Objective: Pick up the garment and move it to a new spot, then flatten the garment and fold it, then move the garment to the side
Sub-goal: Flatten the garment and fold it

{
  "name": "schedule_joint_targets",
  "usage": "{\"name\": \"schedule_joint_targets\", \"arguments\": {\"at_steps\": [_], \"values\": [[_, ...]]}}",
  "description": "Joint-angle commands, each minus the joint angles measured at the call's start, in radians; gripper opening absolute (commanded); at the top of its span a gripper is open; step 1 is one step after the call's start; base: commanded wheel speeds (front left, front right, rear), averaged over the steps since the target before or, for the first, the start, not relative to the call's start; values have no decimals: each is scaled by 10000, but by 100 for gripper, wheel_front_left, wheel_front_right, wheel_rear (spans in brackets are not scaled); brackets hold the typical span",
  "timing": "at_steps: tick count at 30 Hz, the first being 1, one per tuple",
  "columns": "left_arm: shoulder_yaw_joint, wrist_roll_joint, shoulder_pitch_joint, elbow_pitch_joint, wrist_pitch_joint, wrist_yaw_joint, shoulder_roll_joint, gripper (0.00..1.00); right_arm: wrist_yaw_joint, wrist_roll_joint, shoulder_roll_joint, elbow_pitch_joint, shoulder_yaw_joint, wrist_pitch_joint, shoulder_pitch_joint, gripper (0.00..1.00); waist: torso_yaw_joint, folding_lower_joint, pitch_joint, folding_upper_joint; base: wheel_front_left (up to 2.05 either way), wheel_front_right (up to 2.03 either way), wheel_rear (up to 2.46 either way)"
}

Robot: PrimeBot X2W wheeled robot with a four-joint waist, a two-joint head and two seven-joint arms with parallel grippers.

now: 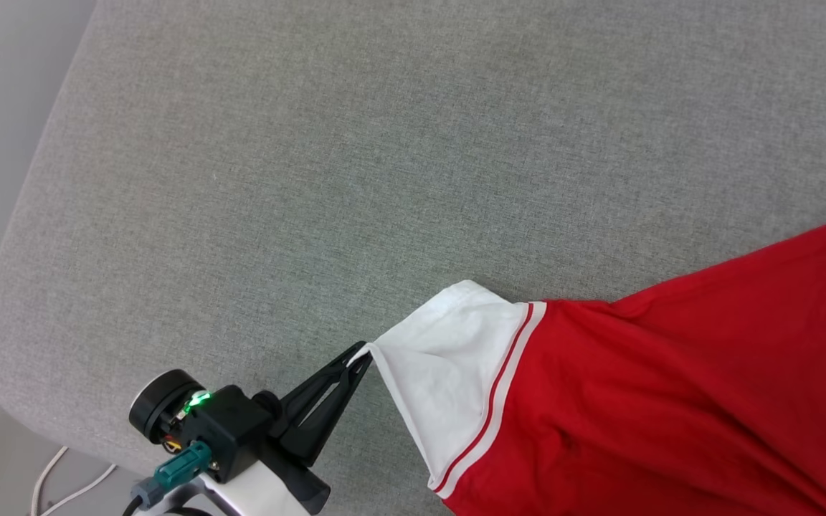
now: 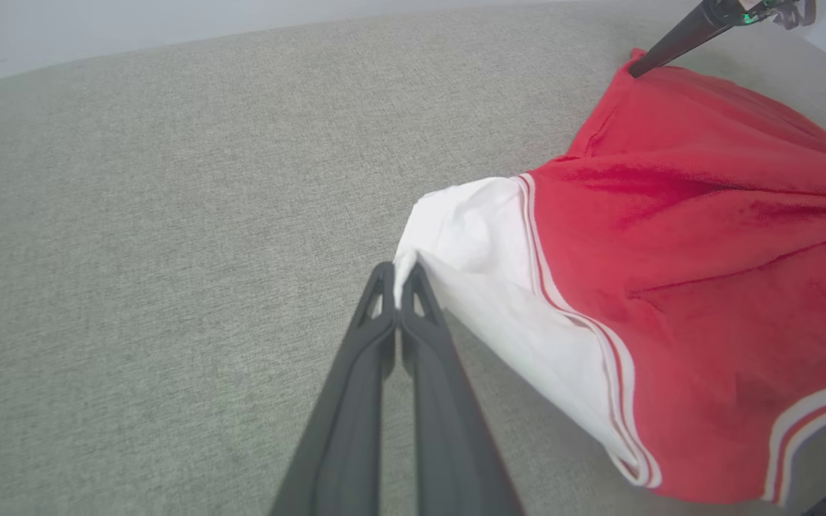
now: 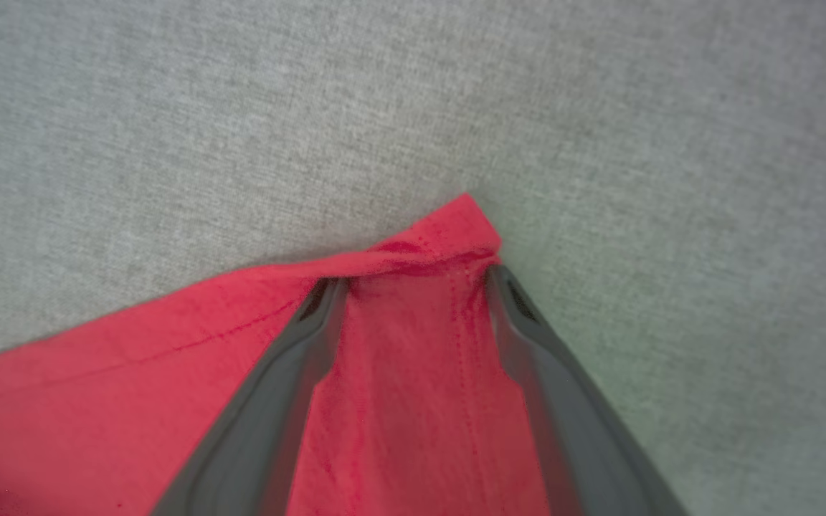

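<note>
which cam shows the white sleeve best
Left wrist view: the white sleeve sits close, its corner pinched by the shut left gripper. The head view has it from above, smaller; the right wrist view has a red corner of the garment.

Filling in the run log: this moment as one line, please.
left gripper: fingers shut on garment at white sleeve | right gripper: fingers open astride red hem corner | surface: grey cushion

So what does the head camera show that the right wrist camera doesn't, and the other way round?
Head view: the left gripper with two long dark fingers, shut on the corner of the white short sleeve with red-white striped trim. Right wrist view: the right gripper, open, fingers astride a stitched red corner. Both: the red jersey shirt on the grey woven fabric surface.
</note>
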Motion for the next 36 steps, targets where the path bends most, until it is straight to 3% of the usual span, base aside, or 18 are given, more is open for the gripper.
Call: {"name": "schedule_joint_targets", "arguments": {"at_steps": [1, 3, 5, 6, 21, 36], "values": [[-31, 37, -163, 23, -65, -39, -30, 0, -4, -22, 172, 419, 131, -93, 118, 100, 57, 0, 68, -1, 0, 0, 0], [-56, 28, -196, 76, -89, -55, -41, 0, -4, -59, 223, 560, 187, -131, 176, 100, 87, 0, 92, -1, 0, 0, 0], [-66, 17, -260, 134, -98, -63, -57, 0, -4, -44, 261, 721, 286, -101, 254, 9, 98, 0, 60, -1, 0, 0, 0], [-76, 18, -273, 167, -107, -64, -68, 0, -4, -39, 270, 790, 329, -153, 290, 0, 96, 0, 16, -1, 0, 0, 0], [503, -29, -78, 16, -119, 388, 406, 0, -4, 984, 203, 864, 522, -2199, 111, 0, -979, 0, -1909, -1, 0, 0, 0], [2094, -74, -686, -1042, -76, 1168, 1206, 0, -4, 2499, 26, -1037, 824, -3790, 190, 0, -2502, 0, -3979, -1, 0, 0, 0]]}}
